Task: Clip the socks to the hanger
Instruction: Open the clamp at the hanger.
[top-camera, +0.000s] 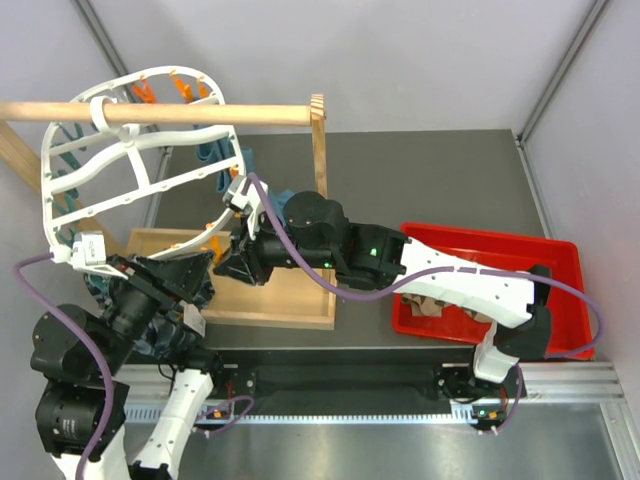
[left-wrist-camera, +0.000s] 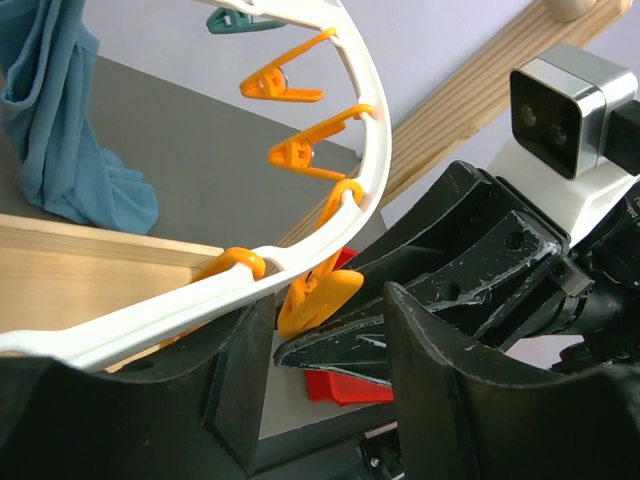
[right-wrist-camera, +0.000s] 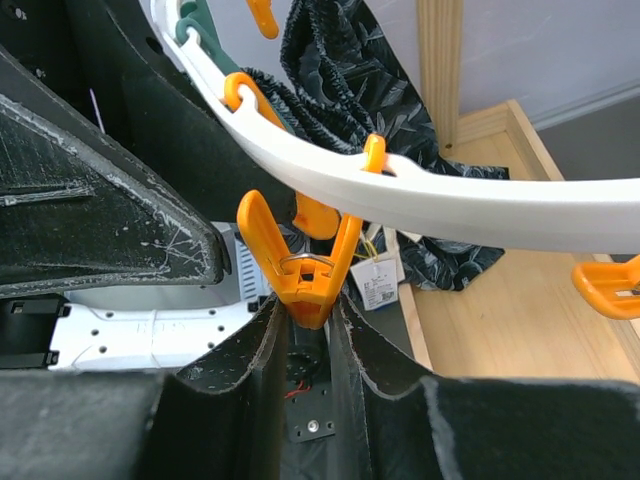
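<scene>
Hanger (right-wrist-camera: 450, 200), orange peg (right-wrist-camera: 305, 262); tag (right-wrist-camera: 378, 282) print illegible

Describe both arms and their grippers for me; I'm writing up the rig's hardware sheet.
The left arm and right arm mix black joint housings with white link shells, each trailed by a purple cable. A green light glows on the right arm. The left gripper and right gripper have scuffed black, wedge-shaped fingers.

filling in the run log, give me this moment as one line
right hand: shut on orange peg | left hand: open near same peg | hanger: on wooden rod | sock: in red tray
</scene>
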